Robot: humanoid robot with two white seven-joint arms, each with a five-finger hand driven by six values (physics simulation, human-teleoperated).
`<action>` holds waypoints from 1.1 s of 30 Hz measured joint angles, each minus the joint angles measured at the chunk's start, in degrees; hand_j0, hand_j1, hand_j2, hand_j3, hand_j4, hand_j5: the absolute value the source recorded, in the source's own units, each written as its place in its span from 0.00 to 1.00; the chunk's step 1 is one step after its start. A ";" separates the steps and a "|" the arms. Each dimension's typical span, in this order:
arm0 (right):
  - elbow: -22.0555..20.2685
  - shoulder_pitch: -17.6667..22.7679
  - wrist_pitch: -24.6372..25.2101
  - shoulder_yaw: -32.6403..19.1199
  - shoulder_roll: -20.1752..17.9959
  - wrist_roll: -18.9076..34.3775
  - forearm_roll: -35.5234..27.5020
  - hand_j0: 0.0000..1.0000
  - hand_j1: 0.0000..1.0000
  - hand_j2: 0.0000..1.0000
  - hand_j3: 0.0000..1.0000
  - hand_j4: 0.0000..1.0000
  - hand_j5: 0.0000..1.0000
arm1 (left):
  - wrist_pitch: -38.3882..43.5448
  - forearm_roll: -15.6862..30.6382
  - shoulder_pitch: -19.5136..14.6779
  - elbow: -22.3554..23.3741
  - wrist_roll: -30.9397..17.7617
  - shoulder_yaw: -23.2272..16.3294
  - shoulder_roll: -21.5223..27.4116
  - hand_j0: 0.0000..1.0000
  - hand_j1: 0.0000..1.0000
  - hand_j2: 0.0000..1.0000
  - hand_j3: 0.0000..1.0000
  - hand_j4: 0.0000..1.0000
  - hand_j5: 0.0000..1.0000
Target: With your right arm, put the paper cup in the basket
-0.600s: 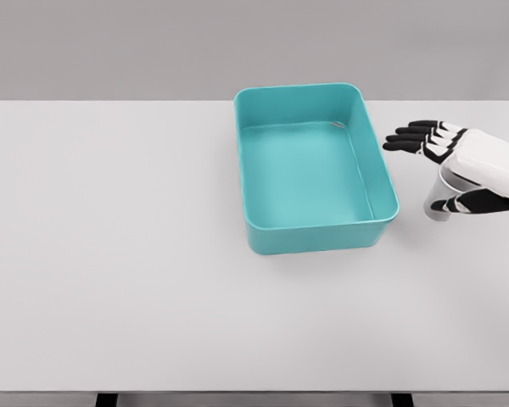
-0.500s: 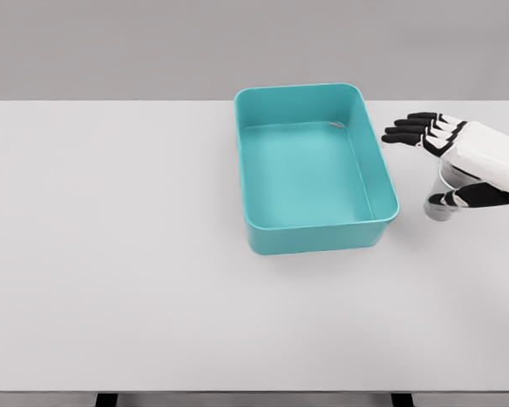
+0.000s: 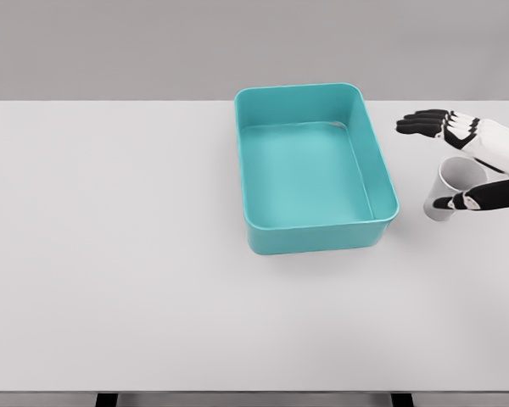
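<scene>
A white paper cup (image 3: 455, 178) stands on the table (image 3: 119, 254) just right of the teal basket (image 3: 382, 182), its open mouth tipped toward the upper right. My right hand (image 3: 431, 164) comes in from the right edge and straddles the cup. Its four black-tipped fingers (image 3: 422, 125) are spread out behind the cup, and the thumb (image 3: 460, 202) lies across the cup's front near its base. The fingers are not closed around the cup, so the hand is open. The basket holds nothing. My left arm is out of view.
The teal rectangular basket sits at the table's centre back, with its right wall a short way from the cup. The white table stretches wide to the left and toward the front edge.
My right hand has drawn back to the right and slightly away, uncovering the cup's open mouth. The cup and basket have not moved.
</scene>
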 measured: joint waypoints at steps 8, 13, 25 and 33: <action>5.42 2.37 9.10 -1.19 0.93 2.50 -10.72 1.00 1.00 1.00 1.00 1.00 1.00 | 0.01 0.00 0.00 0.00 0.00 0.00 0.00 1.00 1.00 1.00 1.00 1.00 1.00; 9.10 2.46 12.74 -4.35 3.95 2.65 -13.79 1.00 1.00 1.00 1.00 1.00 1.00 | -0.01 0.00 0.00 0.00 0.00 0.01 0.00 1.00 1.00 1.00 1.00 1.00 1.00; 16.19 5.19 13.47 -9.14 11.45 2.68 -20.13 1.00 1.00 1.00 1.00 1.00 1.00 | -0.02 0.00 0.00 0.00 0.00 0.00 0.00 1.00 1.00 1.00 1.00 1.00 1.00; 20.63 5.63 13.32 -9.42 14.19 2.68 -20.41 1.00 1.00 1.00 1.00 1.00 1.00 | 0.00 0.00 0.00 0.00 0.00 -0.01 0.00 1.00 1.00 1.00 1.00 1.00 1.00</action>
